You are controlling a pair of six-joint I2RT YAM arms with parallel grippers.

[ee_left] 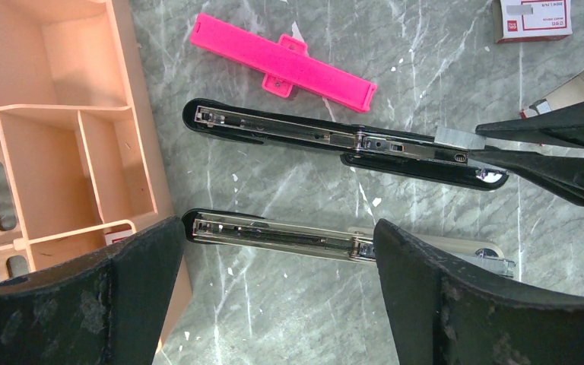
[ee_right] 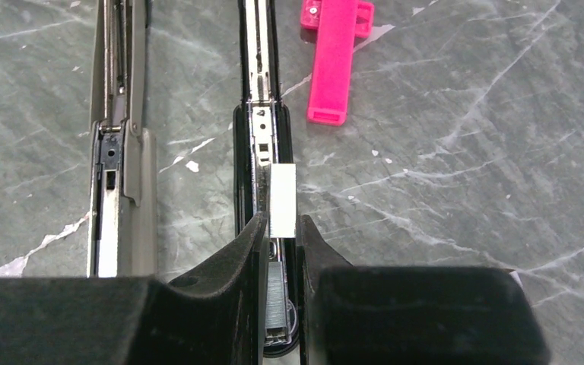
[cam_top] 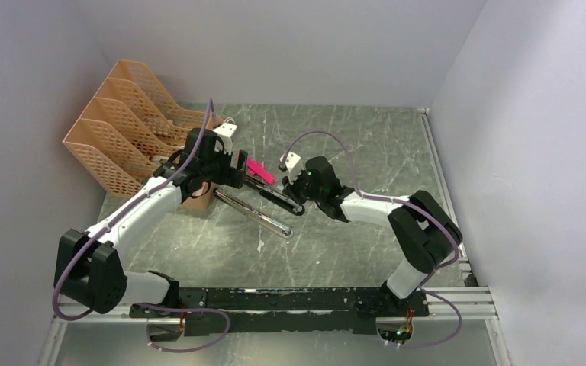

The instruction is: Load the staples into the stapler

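The right hand [ee_right: 281, 228] pinches the staples [ee_right: 283, 199] over the stapler [ee_right: 262, 129], which lies opened on the bench [ee_right: 464, 190]. The strip looks offset beside the channel, so letting go now could jam or spill it. The left hand [ee_left: 277, 236] hovers spread.

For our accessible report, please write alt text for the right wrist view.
The right pincer pinches a short silvery-white strip of staples over the silver rail of an open long black stapler. A bright pink plastic piece lies at the upper right, a slim grey-and-silver tool at the left.
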